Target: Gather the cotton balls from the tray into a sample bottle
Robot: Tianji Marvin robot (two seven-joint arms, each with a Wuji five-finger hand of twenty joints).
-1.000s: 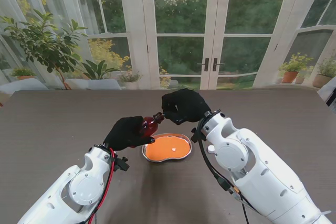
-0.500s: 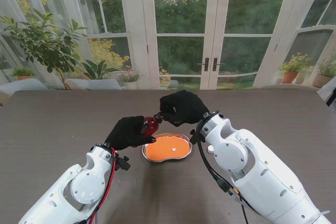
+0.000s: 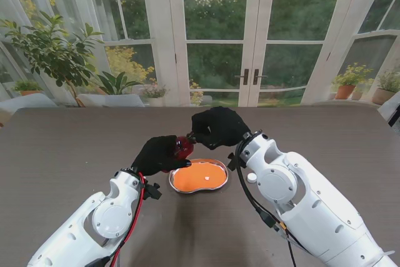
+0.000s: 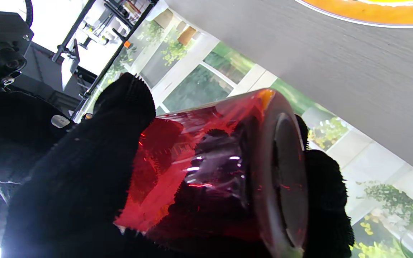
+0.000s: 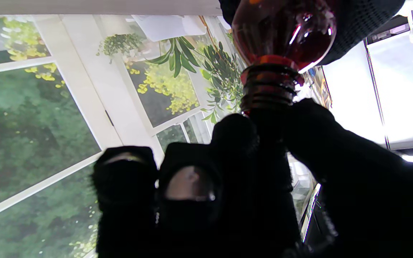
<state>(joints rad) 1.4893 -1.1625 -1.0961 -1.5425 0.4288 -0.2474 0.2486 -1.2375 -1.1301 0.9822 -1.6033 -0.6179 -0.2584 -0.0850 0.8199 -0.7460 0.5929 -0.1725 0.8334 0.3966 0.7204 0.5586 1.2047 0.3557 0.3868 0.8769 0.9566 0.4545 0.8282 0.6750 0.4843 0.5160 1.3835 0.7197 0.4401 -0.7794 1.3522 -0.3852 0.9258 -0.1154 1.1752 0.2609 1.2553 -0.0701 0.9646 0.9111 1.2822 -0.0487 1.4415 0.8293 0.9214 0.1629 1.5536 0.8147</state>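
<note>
Leftward arm has nudged forward; left hand (image 3: 160, 154) grips the sample bottle (image 3: 182, 147), right hand (image 3: 217, 127) fingers (image 5: 233, 136) pinch its neck; misaligned twisting could drop it onto the tray (image 3: 199, 177).

A camera on the stand is looking down from above the robot's shoulders, taking in the whole dark counter (image 3: 75, 148), both white arms and the glass doors beyond. The left wrist camera is sitting very close behind the left robot hand (image 4: 77, 172), looking along its fingers, its picture upside down, the red sample bottle (image 4: 221, 172) filling the frame. The right wrist camera is pressing just as close behind the right robot hand (image 5: 228, 186), facing the windows. All three views are sharing the bottle; the stand and left wrist views are also sharing the orange tray (image 3: 199, 177).
</note>
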